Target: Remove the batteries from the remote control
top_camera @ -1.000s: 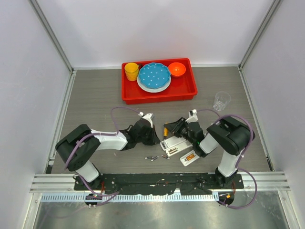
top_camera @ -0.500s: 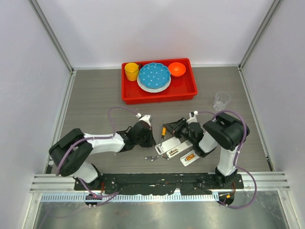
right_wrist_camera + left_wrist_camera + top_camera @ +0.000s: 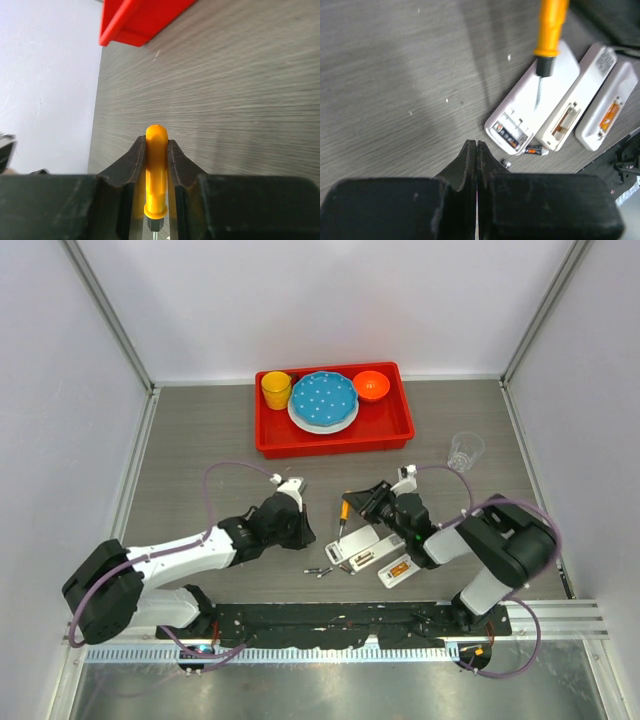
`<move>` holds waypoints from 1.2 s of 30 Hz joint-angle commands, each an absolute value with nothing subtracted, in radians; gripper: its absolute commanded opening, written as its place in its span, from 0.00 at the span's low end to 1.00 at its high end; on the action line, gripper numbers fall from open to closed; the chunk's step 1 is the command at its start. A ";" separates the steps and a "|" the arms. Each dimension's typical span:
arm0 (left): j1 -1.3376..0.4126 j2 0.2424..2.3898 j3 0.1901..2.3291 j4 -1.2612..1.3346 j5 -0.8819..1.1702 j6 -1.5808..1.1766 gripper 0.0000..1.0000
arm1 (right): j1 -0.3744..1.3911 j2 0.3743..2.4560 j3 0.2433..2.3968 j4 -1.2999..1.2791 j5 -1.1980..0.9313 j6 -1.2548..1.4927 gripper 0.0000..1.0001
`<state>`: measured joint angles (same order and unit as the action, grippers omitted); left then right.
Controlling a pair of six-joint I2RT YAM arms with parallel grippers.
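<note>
Shut tight on nothing, my left claw (image 3: 303, 535) hung low over the grey table (image 3: 200, 460) in the overhead view, just left of the opened white remote control (image 3: 347, 548). My right claw (image 3: 358, 508) gripped an orange-handled screwdriver (image 3: 345, 512), its tip angled down toward the remote control. Loose batteries (image 3: 322, 570) lay on the table at the remote control's near end. At the back, a red tray (image 3: 335, 445) held a yellow cup (image 3: 276, 390), a blue plate (image 3: 323, 398) and an orange bowl (image 3: 371, 385); a clear cup (image 3: 465, 450) stood apart to the right.

From my left wrist, my fingers (image 3: 469, 155) met with no gap. Beyond them lay the remote control (image 3: 547, 82), its compartment open and one dark battery (image 3: 508, 134) apparently seated inside. The screwdriver (image 3: 551, 30) pointed at its back; whether the tip touched, I could not tell. A loose battery (image 3: 536, 150) lay just beside the compartment end, and another (image 3: 505, 163) lay near it. Two more white pieces (image 3: 577, 102) lay alongside.

From my right wrist, my right claw (image 3: 156, 150) pinched the screwdriver handle (image 3: 156, 165) on both sides, above the table, with the tray's corner (image 3: 135, 20) behind.
</note>
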<state>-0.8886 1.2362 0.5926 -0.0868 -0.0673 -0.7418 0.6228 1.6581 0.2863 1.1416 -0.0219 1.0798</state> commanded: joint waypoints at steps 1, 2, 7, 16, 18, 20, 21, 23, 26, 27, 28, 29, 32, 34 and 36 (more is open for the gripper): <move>-0.890 1.265 0.543 -0.057 -0.003 -0.759 0.00 | 0.719 1.450 0.330 0.942 0.187 0.890 0.01; -0.891 1.270 0.534 -0.026 0.029 -0.775 0.00 | 0.747 1.416 0.334 0.864 0.230 0.827 0.01; -0.894 1.311 0.494 0.081 0.063 -0.811 0.00 | 0.882 1.282 0.341 0.750 0.489 0.721 0.01; -0.917 1.408 0.486 0.195 0.090 -0.854 0.00 | 0.966 1.342 0.298 0.790 0.655 0.738 0.01; -0.923 1.434 0.486 0.215 0.092 -0.864 0.00 | 0.976 1.361 0.295 0.801 0.675 0.759 0.01; -0.933 1.457 0.486 0.235 0.094 -0.874 0.00 | 0.979 1.368 0.291 0.811 0.675 0.776 0.01; -0.937 1.465 0.488 0.241 0.095 -0.877 0.00 | 0.983 1.376 0.293 0.811 0.673 0.781 0.01; -0.948 1.486 0.489 0.252 0.092 -0.887 0.00 | 0.985 1.385 0.295 0.819 0.669 0.788 0.01; -0.954 1.502 0.489 0.258 0.081 -0.896 0.00 | 0.986 1.396 0.287 0.833 0.667 0.802 0.01; -0.956 1.506 0.486 0.258 0.080 -0.896 0.00 | 0.986 1.397 0.287 0.833 0.669 0.805 0.01; -0.956 1.508 0.485 0.261 0.078 -0.897 0.00 | 0.986 1.399 0.287 0.834 0.666 0.805 0.01; -0.957 1.509 0.480 0.264 0.075 -0.900 0.00 | 0.986 1.401 0.288 0.833 0.664 0.805 0.01; -0.956 1.516 0.476 0.267 0.069 -0.900 0.00 | 0.988 1.413 0.296 0.821 0.661 0.805 0.01; -0.957 1.520 0.476 0.271 0.066 -0.902 0.00 | 0.988 1.420 0.305 0.815 0.647 0.813 0.01; -0.956 1.526 0.471 0.281 0.066 -0.907 0.00 | 0.988 1.431 0.319 0.779 0.624 0.833 0.01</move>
<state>-0.9501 1.4952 0.4919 0.2886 0.0914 -0.9089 0.9810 1.4151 0.2916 0.7761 0.6144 0.7898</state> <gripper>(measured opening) 0.010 0.227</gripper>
